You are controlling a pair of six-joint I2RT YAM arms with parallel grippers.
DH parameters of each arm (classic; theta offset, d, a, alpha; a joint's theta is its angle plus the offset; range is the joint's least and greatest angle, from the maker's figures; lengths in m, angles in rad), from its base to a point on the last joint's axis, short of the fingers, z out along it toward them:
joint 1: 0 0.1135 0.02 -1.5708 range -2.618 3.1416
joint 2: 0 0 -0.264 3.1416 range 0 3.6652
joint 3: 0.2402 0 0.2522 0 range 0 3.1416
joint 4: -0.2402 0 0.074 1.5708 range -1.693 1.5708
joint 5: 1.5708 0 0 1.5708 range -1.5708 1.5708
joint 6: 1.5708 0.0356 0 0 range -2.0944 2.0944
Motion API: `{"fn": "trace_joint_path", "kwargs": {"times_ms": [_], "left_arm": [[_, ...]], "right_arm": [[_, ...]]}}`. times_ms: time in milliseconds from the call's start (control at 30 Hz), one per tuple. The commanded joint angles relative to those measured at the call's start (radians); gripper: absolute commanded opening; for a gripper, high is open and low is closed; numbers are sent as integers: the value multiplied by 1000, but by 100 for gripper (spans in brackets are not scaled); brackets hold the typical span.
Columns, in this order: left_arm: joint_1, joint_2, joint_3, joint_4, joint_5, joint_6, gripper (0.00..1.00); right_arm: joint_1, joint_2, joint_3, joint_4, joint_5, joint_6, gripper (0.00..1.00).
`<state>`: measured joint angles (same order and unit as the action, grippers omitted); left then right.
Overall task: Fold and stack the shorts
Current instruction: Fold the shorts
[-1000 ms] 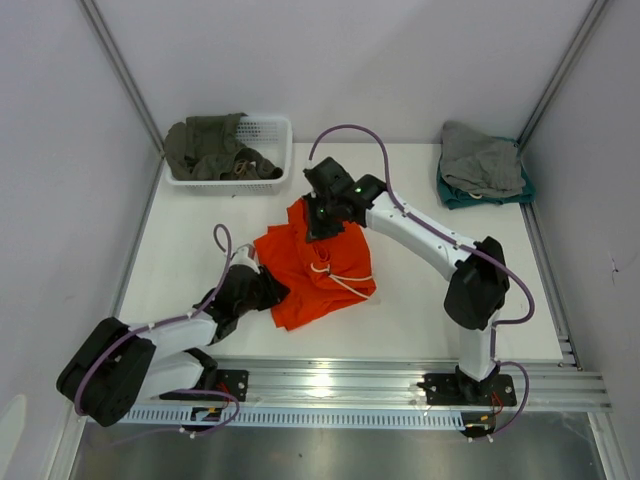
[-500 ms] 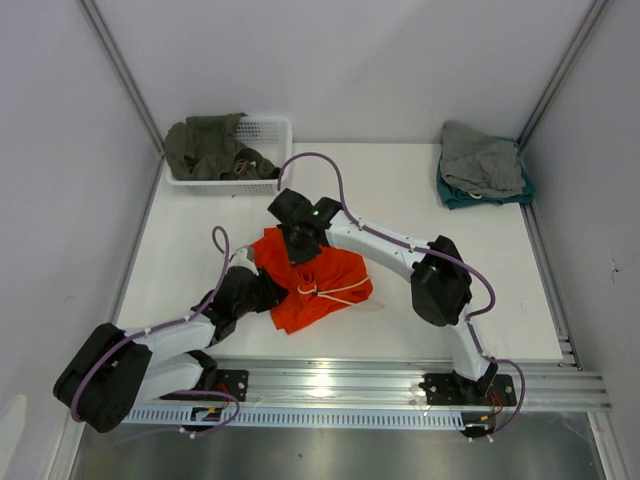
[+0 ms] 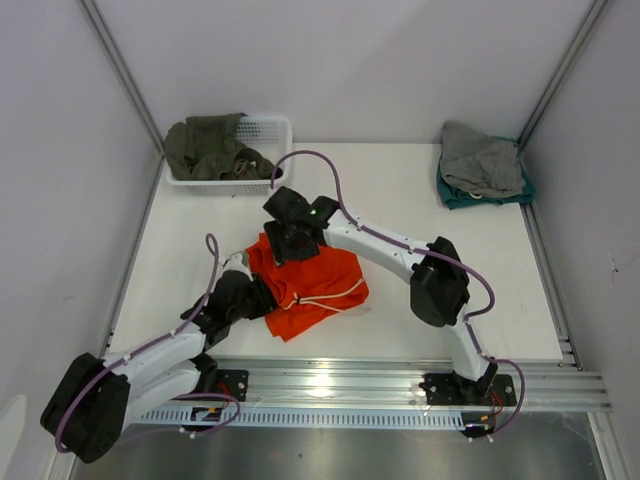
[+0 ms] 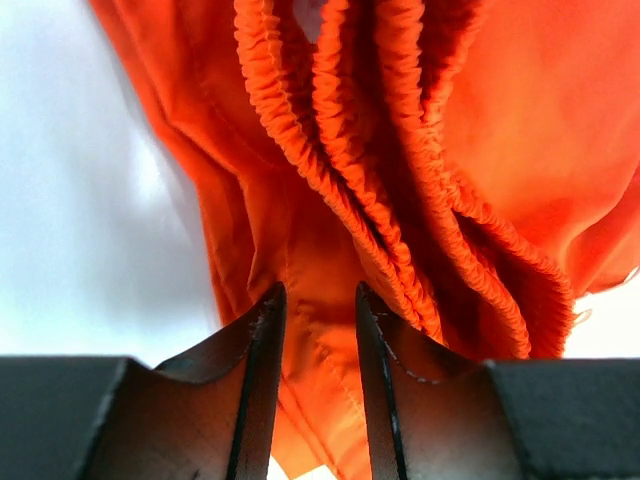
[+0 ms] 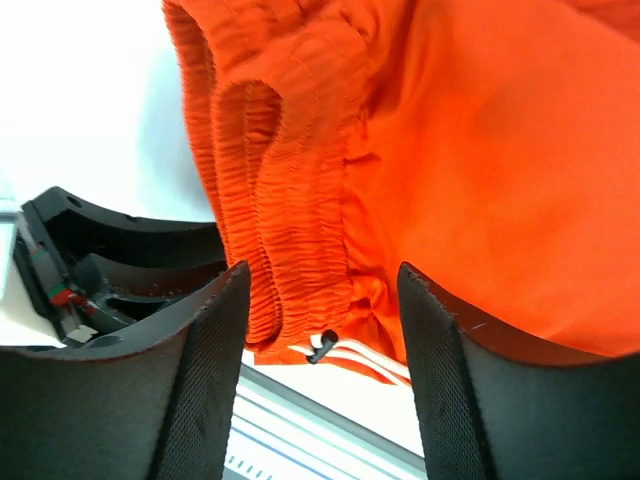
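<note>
The bright orange shorts (image 3: 322, 283) lie bunched on the white table, left of centre, with the white drawstring (image 3: 338, 294) trailing over the front. My left gripper (image 3: 262, 298) is at their left edge. In the left wrist view the left gripper (image 4: 317, 290) is partly open over the shorts (image 4: 480, 120), just beside the gathered waistband (image 4: 400, 150). My right gripper (image 3: 286, 244) is over the back left of the pile. It (image 5: 322, 270) stands open above the shorts (image 5: 500, 150), with nothing pinched between its fingers.
A white basket (image 3: 272, 128) holding an olive-green garment (image 3: 210, 148) stands at the back left. Grey and teal garments (image 3: 482, 163) lie at the back right corner. A metal rail (image 3: 400, 380) runs along the near edge. Walls close in both sides.
The right gripper swept left and toward the front with the shorts' upper part, laid it over the pile, then opened. The left gripper stayed partly open and shifted slightly.
</note>
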<state>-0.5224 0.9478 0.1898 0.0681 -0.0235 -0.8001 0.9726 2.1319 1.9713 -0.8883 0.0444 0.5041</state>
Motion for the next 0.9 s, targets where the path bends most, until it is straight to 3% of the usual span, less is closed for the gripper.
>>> {"fn": "trace_joint_path", "kwargs": {"times_ms": [0,133,200,300,433,567,700,867], "left_arm": [[5,-97,57,-198,-45,29,38],[7,-254,138,-491,-101,10,39],[-2,-308,143,-548,-87,-29,39],[-2,-368,138,-557,-24,-80,39],[-2,-403,181,-577,-42,-80,42],[-2,-388,270,-597,-101,-33,44],[8,-288,368,-587,-173,27,48],[136,-158,398,-440,-15,71,47]], "right_arm": [[-2,-105,17,69,-43,10,64],[-41,-161,-63,156,-118,33,64],[-80,-176,-133,204,-153,42,61],[-120,-202,-244,301,-241,59,56],[-127,-213,-354,440,-261,63,45],[-137,-207,-477,600,-323,105,19],[-83,-217,-537,660,-315,102,15],[-45,-296,-724,842,-337,155,15]]}}
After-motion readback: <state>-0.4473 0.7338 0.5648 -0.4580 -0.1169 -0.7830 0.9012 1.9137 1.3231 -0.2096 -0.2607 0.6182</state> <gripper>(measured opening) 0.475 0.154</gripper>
